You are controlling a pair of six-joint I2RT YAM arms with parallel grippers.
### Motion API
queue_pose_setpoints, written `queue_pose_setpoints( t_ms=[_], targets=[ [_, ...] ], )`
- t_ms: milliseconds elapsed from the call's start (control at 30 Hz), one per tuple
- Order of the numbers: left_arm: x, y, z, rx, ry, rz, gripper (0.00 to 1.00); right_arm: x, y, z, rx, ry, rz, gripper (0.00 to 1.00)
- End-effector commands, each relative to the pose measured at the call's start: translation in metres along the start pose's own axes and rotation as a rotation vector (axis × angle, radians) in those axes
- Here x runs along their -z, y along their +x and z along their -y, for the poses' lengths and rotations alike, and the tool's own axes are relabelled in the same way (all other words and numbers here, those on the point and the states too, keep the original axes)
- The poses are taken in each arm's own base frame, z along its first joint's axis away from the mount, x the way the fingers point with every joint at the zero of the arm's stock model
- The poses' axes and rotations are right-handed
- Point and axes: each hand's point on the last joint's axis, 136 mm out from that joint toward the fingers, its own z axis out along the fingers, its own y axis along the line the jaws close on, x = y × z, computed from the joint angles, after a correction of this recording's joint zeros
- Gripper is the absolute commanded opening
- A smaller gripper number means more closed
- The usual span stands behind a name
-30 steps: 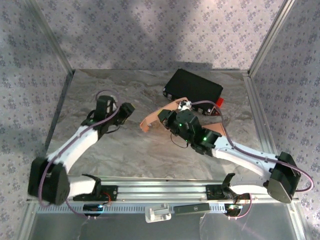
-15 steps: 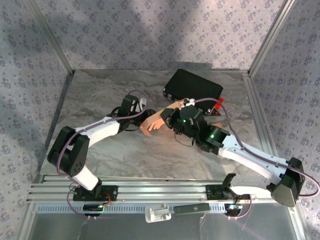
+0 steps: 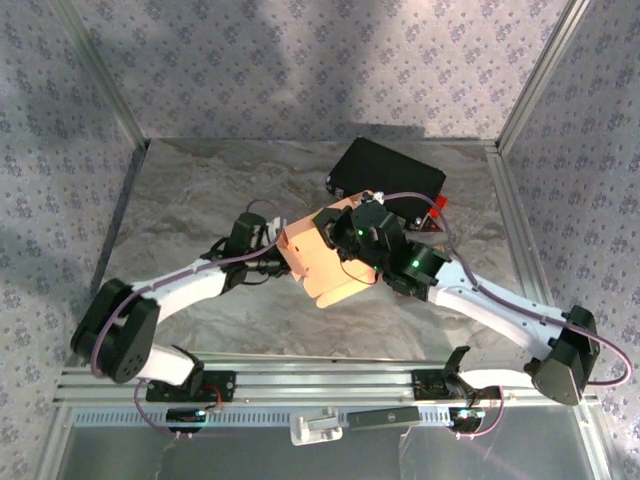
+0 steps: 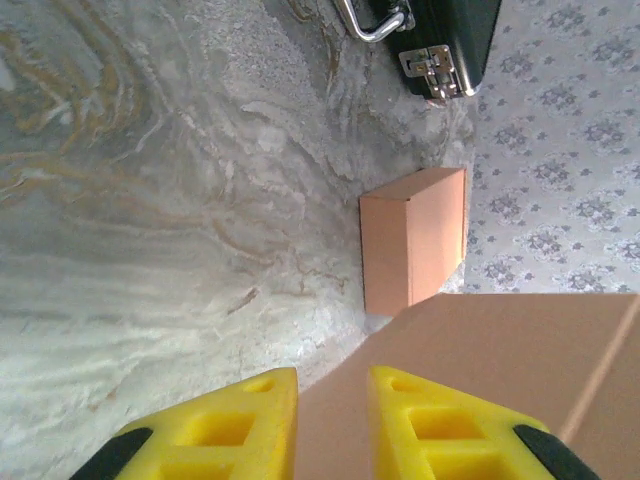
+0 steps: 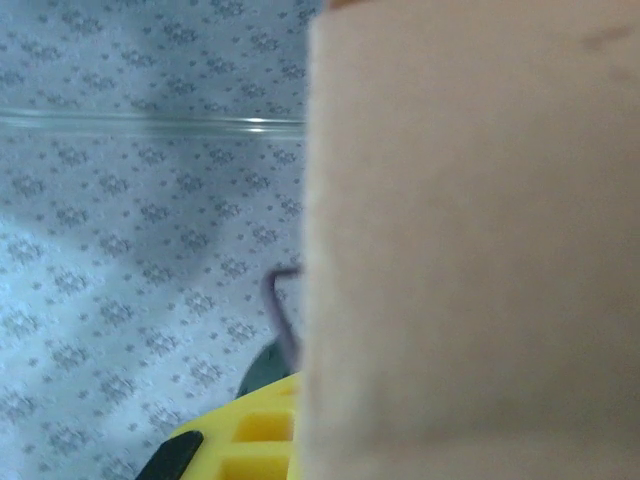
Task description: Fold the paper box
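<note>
The paper box (image 3: 322, 265) is tan cardboard, held up over the middle of the table with a broad panel facing the top camera. My left gripper (image 3: 279, 256) is at its left edge. In the left wrist view the yellow fingers (image 4: 240, 405) stand close on either side of a cardboard panel (image 4: 490, 370), and the left gripper (image 4: 333, 378) is only part shut. My right gripper (image 3: 347, 233) holds the box's back edge, near its middle. In the right wrist view the cardboard (image 5: 470, 240) sits very near the lens, beside one yellow finger (image 5: 255, 425); the other finger is hidden.
A black case (image 3: 388, 173) with metal latches lies at the back right, with a red item (image 3: 437, 205) beside it. A small tan box-shaped piece (image 4: 413, 238) stands on the marbled table (image 3: 200, 200) beyond the left fingers. Patterned walls and metal frame rails enclose the table.
My left arm swung right to the box and its jaws narrowed on the left edge. The box went from crumpled flaps to a broad panel lifted between both grippers.
</note>
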Motion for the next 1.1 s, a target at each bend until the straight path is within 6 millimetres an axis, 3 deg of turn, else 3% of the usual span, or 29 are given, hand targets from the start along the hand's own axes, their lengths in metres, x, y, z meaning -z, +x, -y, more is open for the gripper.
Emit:
queue_pose_setpoints(
  t_ms=[0, 100, 167, 300, 433, 567, 700, 767, 833, 900, 1067],
  targets=[
    [0.022, 0.003, -0.017, 0.029, -0.053, 0.033, 0.25, -0.022, -0.01, 0.019, -0.073, 0.008, 0.033, 0.0],
    [0.053, -0.002, -0.051, 0.074, -0.174, 0.1, 0.26, -0.04, -0.017, 0.036, -0.109, 0.014, 0.039, 0.0],
    [0.077, -0.006, -0.061, 0.072, -0.23, 0.16, 0.33, -0.049, -0.021, 0.049, -0.144, 0.027, 0.039, 0.0],
    [0.101, -0.004, -0.033, -0.031, -0.196, 0.223, 0.41, -0.058, -0.031, 0.067, -0.172, 0.045, 0.075, 0.0],
    [0.095, 0.002, -0.032, -0.047, -0.194, 0.202, 0.43, -0.068, -0.042, 0.083, -0.22, 0.055, 0.095, 0.0],
    [0.078, 0.0, -0.031, -0.053, -0.076, 0.205, 0.49, -0.071, -0.048, 0.094, -0.256, 0.072, 0.101, 0.0],
    [0.065, 0.0, -0.052, -0.02, -0.102, 0.193, 0.49, -0.066, -0.05, 0.096, -0.281, 0.069, 0.106, 0.0],
    [0.061, -0.008, -0.064, 0.039, -0.049, 0.238, 0.49, -0.058, -0.051, 0.093, -0.294, 0.056, 0.114, 0.0],
    [0.06, -0.019, -0.075, 0.099, -0.02, 0.272, 0.42, -0.049, -0.054, 0.088, -0.304, 0.044, 0.129, 0.0],
    [0.054, -0.032, -0.073, 0.126, 0.014, 0.276, 0.3, -0.037, -0.057, 0.081, -0.312, 0.035, 0.147, 0.0],
    [0.033, -0.058, -0.059, 0.128, 0.093, 0.273, 0.29, -0.019, -0.066, 0.07, -0.351, 0.023, 0.178, 0.0]
  ],
)
